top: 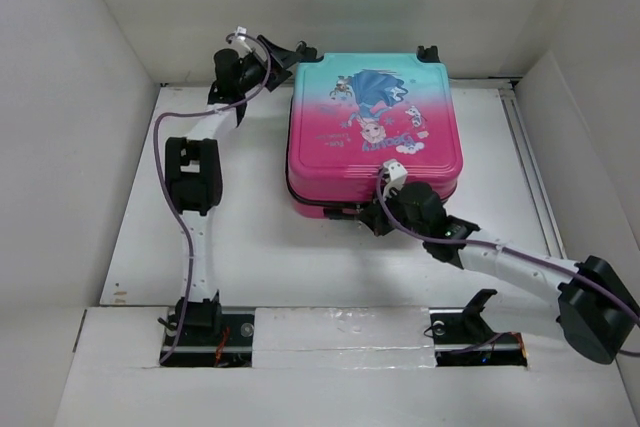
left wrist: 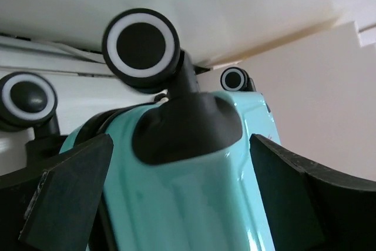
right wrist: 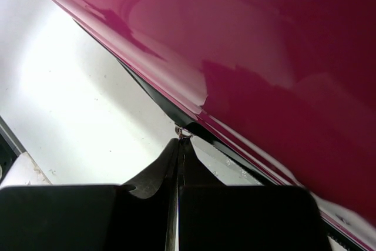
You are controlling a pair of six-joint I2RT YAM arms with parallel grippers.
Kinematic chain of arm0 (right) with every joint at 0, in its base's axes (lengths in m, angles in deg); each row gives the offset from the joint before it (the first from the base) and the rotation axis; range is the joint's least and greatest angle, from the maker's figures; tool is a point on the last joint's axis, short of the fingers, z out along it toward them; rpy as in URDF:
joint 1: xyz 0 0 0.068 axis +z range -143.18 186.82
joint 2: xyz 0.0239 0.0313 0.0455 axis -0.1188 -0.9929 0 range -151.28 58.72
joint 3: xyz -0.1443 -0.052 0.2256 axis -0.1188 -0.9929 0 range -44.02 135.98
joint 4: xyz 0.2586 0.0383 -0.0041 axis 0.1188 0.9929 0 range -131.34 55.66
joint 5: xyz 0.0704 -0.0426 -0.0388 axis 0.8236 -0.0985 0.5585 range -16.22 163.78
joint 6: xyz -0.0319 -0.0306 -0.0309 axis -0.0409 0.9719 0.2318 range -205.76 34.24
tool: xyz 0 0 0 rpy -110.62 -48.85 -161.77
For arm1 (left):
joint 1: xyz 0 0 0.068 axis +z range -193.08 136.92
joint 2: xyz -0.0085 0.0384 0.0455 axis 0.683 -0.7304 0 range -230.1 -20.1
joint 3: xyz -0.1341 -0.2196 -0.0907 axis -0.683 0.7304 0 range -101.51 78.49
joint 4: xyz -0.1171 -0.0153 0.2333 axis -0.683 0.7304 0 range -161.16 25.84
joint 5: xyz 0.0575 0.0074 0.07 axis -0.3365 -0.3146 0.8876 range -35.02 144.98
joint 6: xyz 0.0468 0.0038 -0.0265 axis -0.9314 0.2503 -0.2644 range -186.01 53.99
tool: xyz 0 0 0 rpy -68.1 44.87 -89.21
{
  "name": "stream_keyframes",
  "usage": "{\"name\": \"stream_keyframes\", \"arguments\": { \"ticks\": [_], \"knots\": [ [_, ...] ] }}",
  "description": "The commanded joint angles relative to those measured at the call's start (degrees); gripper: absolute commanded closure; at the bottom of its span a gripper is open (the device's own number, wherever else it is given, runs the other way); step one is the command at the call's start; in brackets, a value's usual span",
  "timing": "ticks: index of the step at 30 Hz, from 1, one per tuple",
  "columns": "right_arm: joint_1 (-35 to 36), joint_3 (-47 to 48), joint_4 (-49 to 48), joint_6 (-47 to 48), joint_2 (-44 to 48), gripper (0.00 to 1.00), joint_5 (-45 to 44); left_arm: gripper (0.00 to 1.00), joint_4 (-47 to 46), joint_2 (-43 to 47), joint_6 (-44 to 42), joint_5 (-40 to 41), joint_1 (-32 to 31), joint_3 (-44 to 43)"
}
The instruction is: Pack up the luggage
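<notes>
The luggage (top: 375, 127) lies flat and closed on the white tabletop (top: 250, 237), toward its far side. The printed shell faces up, the teal wheeled end is farthest from the arm bases and the pink end is nearest them.

The left tool (left wrist: 181, 163) is spread wide, with nothing gripped. Its jaws stand either side of the far-left corner, where a black wheel mount (left wrist: 188, 124) is moulded onto the teal shell. The right tool (right wrist: 180, 145) is closed tight at the near pink edge. A small metal zipper pull (right wrist: 184, 133) appears to be pinched at its very tips.

The step in hand is judged to be running the zip shut. The pull is best drawn along the dark seam (right wrist: 153, 95), parallel to the shell edge and not away from it, so that the thin tab is not slipped from the pads. The corner should be braced by the left tool before force is applied, since a case lying flat may slide across a smooth surface.

The shell is hard, glossy and gently ribbed, and light is reflected strongly from it. The wheels (left wrist: 141, 40) are black discs ringed in white, carried on curved black stems.
</notes>
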Motion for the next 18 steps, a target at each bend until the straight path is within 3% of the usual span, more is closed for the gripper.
{"name": "stream_keyframes", "arguments": {
  "ticks": [1,10,18],
  "knots": [
    [1.4,-0.8,1.0,-4.3,1.5,1.00,7.6,0.00,9.5,-0.9,-8.1,-2.1,-1.7,-8.8],
    [5.8,-5.3,2.7,-8.7,5.5,1.00,5.9,0.00,13.6,-10.7,-6.4,-2.7,-3.5,-25.1],
    [8.4,-7.5,10.0,-12.2,13.3,1.00,3.2,0.00,9.4,-15.3,-2.3,-0.5,-5.8,-27.0]
  ]
}}
